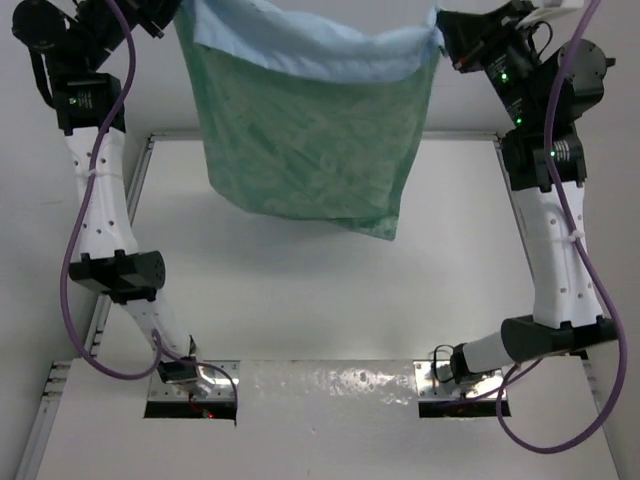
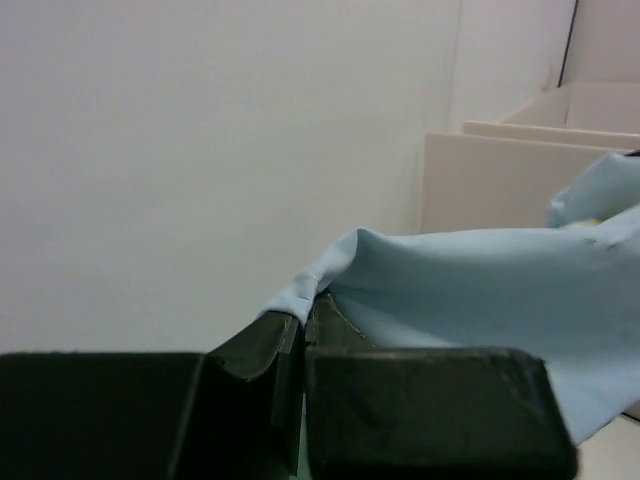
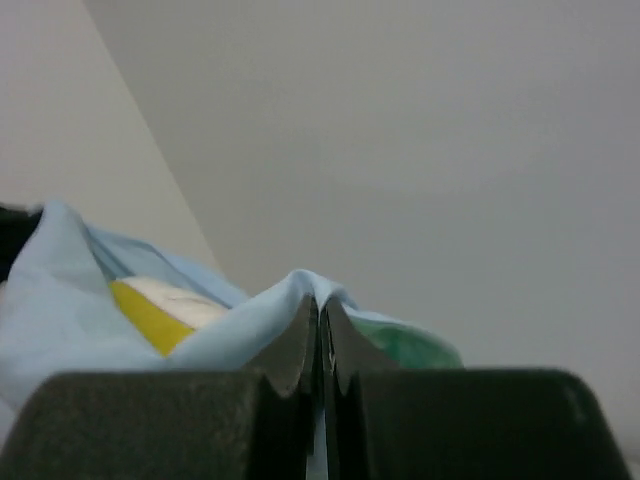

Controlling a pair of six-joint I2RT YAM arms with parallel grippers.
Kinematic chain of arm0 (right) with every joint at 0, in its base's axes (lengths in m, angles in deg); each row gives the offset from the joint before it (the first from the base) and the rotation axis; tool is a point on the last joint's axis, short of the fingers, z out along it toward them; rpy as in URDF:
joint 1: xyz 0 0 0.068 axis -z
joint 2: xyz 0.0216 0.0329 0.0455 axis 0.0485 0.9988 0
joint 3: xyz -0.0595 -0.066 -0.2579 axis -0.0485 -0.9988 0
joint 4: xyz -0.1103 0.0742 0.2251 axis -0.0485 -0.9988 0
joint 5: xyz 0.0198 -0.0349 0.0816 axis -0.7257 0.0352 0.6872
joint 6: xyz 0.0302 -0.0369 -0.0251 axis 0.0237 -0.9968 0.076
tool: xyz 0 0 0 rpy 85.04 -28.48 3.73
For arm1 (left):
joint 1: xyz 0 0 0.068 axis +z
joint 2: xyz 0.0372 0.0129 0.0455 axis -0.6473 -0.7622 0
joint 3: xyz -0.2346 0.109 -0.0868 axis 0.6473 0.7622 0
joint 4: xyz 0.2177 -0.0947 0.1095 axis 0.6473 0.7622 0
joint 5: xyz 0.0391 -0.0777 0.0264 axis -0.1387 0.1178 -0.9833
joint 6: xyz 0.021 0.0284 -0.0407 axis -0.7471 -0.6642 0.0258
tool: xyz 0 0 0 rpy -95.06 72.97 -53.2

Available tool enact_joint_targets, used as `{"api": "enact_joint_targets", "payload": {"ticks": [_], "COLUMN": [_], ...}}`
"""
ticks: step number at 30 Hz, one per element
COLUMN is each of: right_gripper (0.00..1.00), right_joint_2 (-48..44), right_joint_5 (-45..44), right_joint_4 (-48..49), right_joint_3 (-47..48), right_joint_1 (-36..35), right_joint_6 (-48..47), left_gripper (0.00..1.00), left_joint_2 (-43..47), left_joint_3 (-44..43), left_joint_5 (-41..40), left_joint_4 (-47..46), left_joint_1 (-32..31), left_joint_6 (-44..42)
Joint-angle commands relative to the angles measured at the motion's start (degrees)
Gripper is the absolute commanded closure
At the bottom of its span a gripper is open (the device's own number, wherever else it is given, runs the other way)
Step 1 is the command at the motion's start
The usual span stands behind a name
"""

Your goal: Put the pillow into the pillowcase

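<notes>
The pillowcase (image 1: 310, 140) hangs in the air over the far part of the table, sea-green patterned face toward the camera, light blue rim on top. My left gripper (image 1: 178, 12) is shut on its upper left corner, and the blue fabric (image 2: 480, 290) shows pinched between the fingers. My right gripper (image 1: 442, 38) is shut on the upper right corner, blue cloth (image 3: 250, 320) folded over its fingertips. The pillow (image 3: 160, 305) shows only as a white and yellow patch inside the case's mouth in the right wrist view. The case bulges and sags at its lower right.
The white table (image 1: 300, 300) lies below the hanging case, with a raised rim along its left and right sides. Both arm bases (image 1: 195, 385) stand at the near edge. Beige partition walls (image 2: 500, 170) stand behind in the left wrist view.
</notes>
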Motion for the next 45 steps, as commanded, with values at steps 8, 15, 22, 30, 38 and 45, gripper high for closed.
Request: {"api": "enact_joint_targets", "payload": {"ticks": [8, 15, 22, 30, 38, 45], "right_gripper": [1.0, 1.0, 1.0, 1.0, 1.0, 1.0], "right_joint_2": [-5.6, 11.5, 16.6, 11.3, 1.5, -2.4], "right_joint_5": [-7.3, -6.6, -12.2, -33.9, -30.5, -5.5], "right_joint_4": [9.3, -4.1, -3.2, 8.3, 12.1, -0.2], "right_joint_3": [-13.7, 29.5, 25.1, 19.7, 14.9, 7.4], "right_joint_1": [-0.6, 0.6, 2.1, 15.1, 18.0, 16.4], "right_joint_6": [-4.6, -6.8, -6.6, -12.6, -22.7, -6.6], "left_gripper": [1.0, 1.0, 1.0, 1.0, 1.0, 1.0], "left_joint_2": [1.2, -2.6, -5.3, -15.2, -21.2, -16.2], "left_joint_3": [4.1, -6.6, -3.7, -8.5, -16.6, -15.3], "left_joint_5": [-7.5, -7.8, -11.6, -18.8, -23.0, -15.4], "left_joint_4": [8.5, -0.3, -2.5, -8.0, -15.6, -2.9], "left_joint_1": [-1.2, 1.3, 0.4, -14.1, -23.0, -19.5], "left_joint_6": [-8.0, -5.8, -0.7, -6.5, -8.1, -9.5]}}
